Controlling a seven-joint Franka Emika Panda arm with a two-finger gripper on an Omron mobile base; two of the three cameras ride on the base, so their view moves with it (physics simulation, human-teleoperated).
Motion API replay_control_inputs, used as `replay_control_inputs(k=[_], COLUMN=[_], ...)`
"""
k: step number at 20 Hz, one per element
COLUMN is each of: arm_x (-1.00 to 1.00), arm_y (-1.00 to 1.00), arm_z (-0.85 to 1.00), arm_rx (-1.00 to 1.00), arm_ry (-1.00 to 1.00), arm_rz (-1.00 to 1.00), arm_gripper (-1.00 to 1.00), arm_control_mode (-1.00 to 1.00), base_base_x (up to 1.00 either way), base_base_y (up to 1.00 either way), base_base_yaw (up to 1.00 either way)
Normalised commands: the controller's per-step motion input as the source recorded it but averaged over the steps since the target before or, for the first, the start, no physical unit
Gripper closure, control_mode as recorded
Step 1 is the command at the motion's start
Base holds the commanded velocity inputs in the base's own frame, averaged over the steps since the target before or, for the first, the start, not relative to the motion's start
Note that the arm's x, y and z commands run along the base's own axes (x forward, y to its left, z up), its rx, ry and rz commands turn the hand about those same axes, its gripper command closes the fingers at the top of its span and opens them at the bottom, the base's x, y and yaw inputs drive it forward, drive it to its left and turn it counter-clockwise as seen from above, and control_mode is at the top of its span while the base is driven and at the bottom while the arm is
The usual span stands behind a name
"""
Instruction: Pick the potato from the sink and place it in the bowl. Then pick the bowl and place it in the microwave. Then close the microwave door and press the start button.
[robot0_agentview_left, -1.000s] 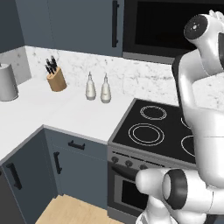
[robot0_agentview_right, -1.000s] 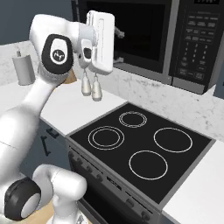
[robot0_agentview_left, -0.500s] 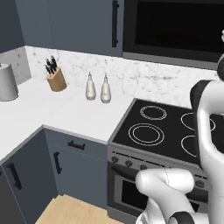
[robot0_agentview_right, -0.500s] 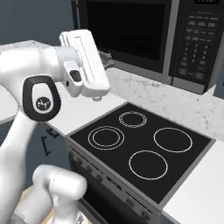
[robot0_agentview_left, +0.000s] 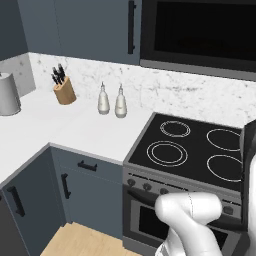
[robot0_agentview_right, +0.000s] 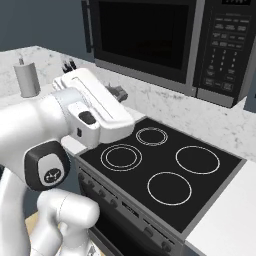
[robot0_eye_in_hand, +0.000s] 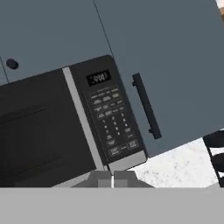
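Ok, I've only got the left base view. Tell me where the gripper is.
Observer: In the right base view the gripper hangs over the edge of the stove, lower than the microwave.
Operator: Report its jaws.
Observer: The hand view shows them shut, with nothing between them.
Operator: Say what the hand camera faces.
Observer: The microwave's button panel, beside the closed microwave door.
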Motion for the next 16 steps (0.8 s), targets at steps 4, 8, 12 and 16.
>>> replay_control_inputs(k=[4, 8, 12, 16], arm_x=[0.0, 0.0, 0.33, 0.46], arm_y=[-0.14, -0.23, -0.04, -0.05], arm_z=[0.0, 0.0, 0.0, 0.01], arm_rx=[-0.14, -0.11, -0.06, 0.0], arm_ry=[0.28, 0.23, 0.24, 0.14], arm_rz=[0.05, 0.02, 0.08, 0.08], arm_gripper=[1.0, 1.0, 1.0, 1.0], arm_control_mode=[-1.0, -1.0, -1.0, -1.0], base_base_x=[0.0, 0.0, 0.0, 0.0], base_base_y=[0.0, 0.0, 0.0, 0.0], base_base_yaw=[0.0, 0.0, 0.0, 0.0])
